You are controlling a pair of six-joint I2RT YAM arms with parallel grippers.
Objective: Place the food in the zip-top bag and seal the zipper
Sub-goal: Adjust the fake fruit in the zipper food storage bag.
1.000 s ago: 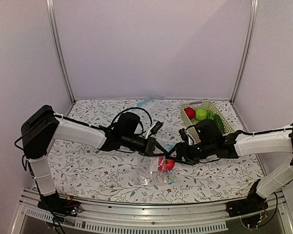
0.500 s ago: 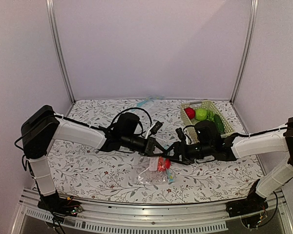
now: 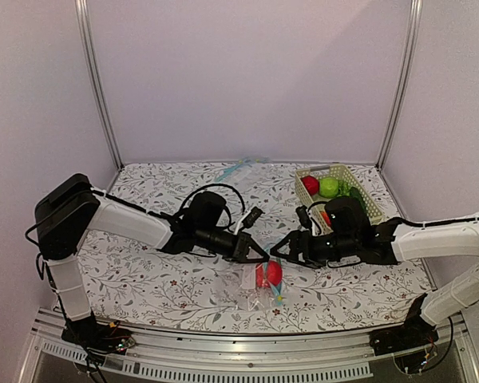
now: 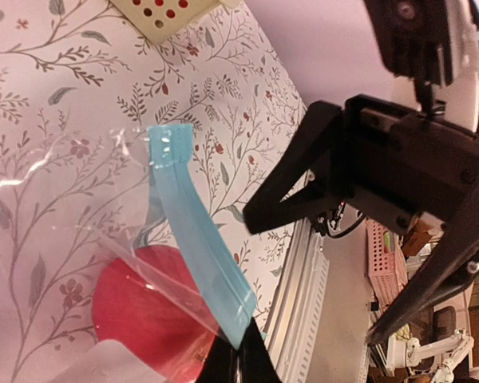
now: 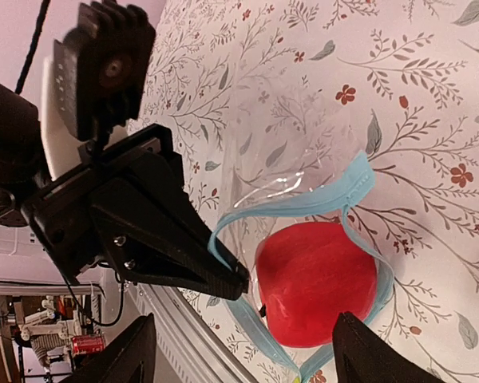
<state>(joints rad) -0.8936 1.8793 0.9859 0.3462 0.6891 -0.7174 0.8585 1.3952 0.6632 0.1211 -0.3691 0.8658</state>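
Left gripper (image 3: 258,254) pinched shut on the light blue zipper (image 4: 195,231), round red fruit (image 5: 315,283) inside the zip-top bag (image 3: 250,295) just below it, right gripper (image 3: 278,249) facing, wide open, empty.

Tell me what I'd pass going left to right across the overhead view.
Left arm → red fruit in the zip-top bag → in the basket: red piece → green apple → cucumber.
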